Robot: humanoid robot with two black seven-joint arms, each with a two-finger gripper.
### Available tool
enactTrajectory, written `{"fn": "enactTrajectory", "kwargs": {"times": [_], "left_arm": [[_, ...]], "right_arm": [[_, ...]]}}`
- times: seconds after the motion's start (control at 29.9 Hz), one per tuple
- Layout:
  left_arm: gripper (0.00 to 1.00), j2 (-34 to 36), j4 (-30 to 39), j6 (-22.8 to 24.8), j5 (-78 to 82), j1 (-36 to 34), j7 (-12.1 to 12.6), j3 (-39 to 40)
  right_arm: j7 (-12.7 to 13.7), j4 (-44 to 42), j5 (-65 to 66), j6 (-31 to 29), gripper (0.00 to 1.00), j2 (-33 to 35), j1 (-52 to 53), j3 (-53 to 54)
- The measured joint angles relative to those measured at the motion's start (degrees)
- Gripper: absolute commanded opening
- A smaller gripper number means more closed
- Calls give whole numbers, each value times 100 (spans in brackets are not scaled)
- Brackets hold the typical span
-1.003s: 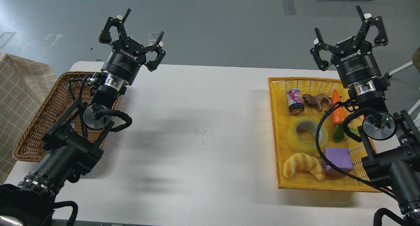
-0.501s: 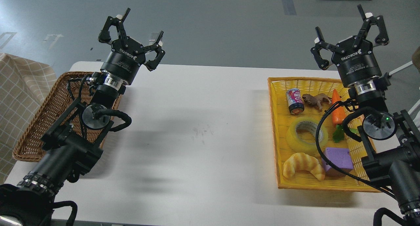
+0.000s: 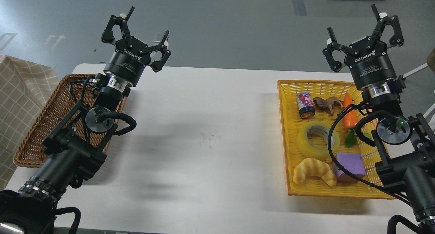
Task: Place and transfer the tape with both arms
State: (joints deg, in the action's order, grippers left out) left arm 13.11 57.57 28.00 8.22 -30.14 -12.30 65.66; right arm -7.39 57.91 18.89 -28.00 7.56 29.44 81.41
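Observation:
The tape (image 3: 317, 140), a yellowish translucent roll with a grey-white core, lies flat in the middle of the yellow basket (image 3: 283, 132) on the right side of the white table. My right gripper (image 3: 355, 24) is open and empty, raised above the far end of that basket, well above and beyond the tape. My left gripper (image 3: 144, 24) is open and empty, raised above the far left of the table, by the far corner of the brown wicker basket (image 3: 37, 132). A black cable of my right arm crosses the tape's right edge.
The yellow basket also holds a drink can (image 3: 305, 104), a brown toy animal (image 3: 328, 104), a toy carrot (image 3: 350, 113), a croissant toy (image 3: 314, 171) and a purple block (image 3: 351, 164). A checked cloth (image 3: 20, 91) lies at the left edge.
Both grippers have stayed in place and open. Nothing in the baskets has moved.

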Motion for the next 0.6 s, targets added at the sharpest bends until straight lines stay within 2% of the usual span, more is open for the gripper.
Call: {"fn": "enactTrajectory", "kwargs": {"times": [0.6], "left_arm": [[98,-8,0,0,-4,-1,0,12]], "right_arm": [[0,5,2,0,100,12,18,-14]]}}
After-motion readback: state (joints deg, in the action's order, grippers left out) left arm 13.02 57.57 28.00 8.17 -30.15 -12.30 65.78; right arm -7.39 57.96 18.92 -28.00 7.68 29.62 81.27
